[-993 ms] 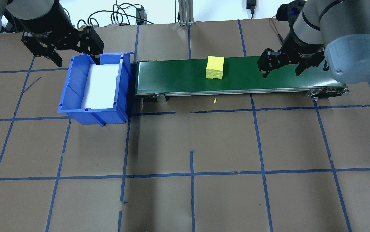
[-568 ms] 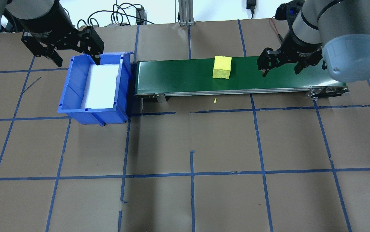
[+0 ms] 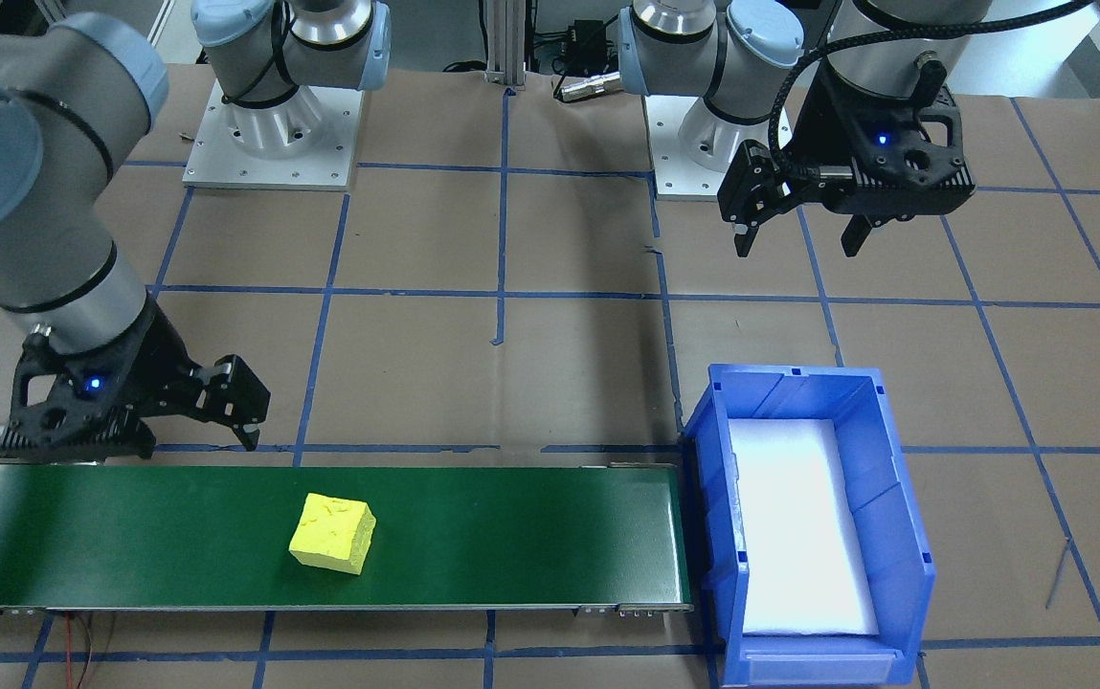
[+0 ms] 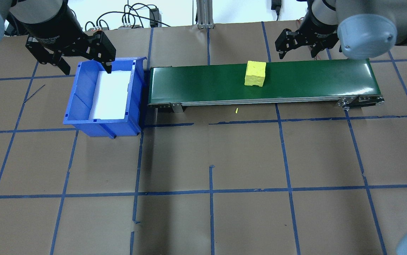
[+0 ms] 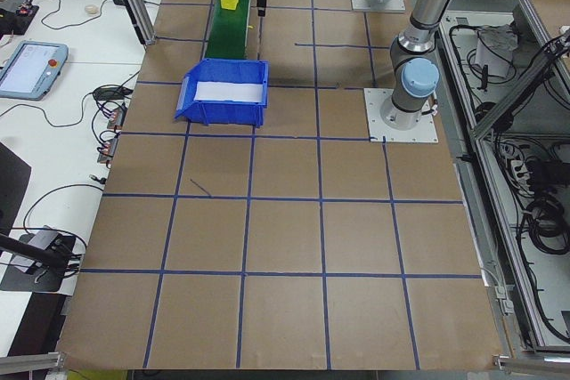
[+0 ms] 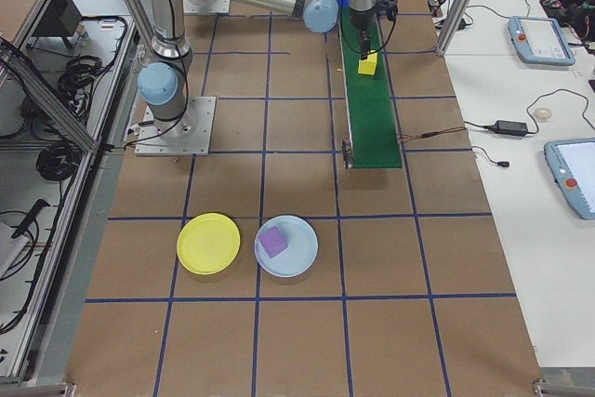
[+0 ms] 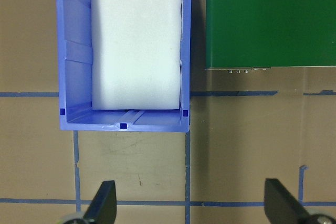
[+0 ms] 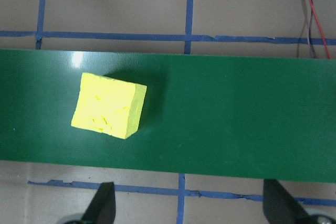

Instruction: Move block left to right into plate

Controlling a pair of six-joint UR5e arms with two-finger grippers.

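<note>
1. The yellow block (image 4: 255,73) sits on the green belt (image 4: 203,83), right of its middle and free of both arms; it is out of the blue bin (image 4: 83,106) but not yet picked off the belt.
2. The right gripper (image 4: 297,44) hovers at the block's 1 o'clock in the overhead view, past the belt's far edge, jaws spread and empty.
3. The left gripper (image 4: 79,58) hangs by the bin's far rim, jaws also wide and empty.
4. Left, I judge: grasp the block and carry it to a plate; the yellow plate (image 6: 208,243) looks free, while the blue plate (image 6: 288,246) holds a purple block (image 6: 273,241).
</note>
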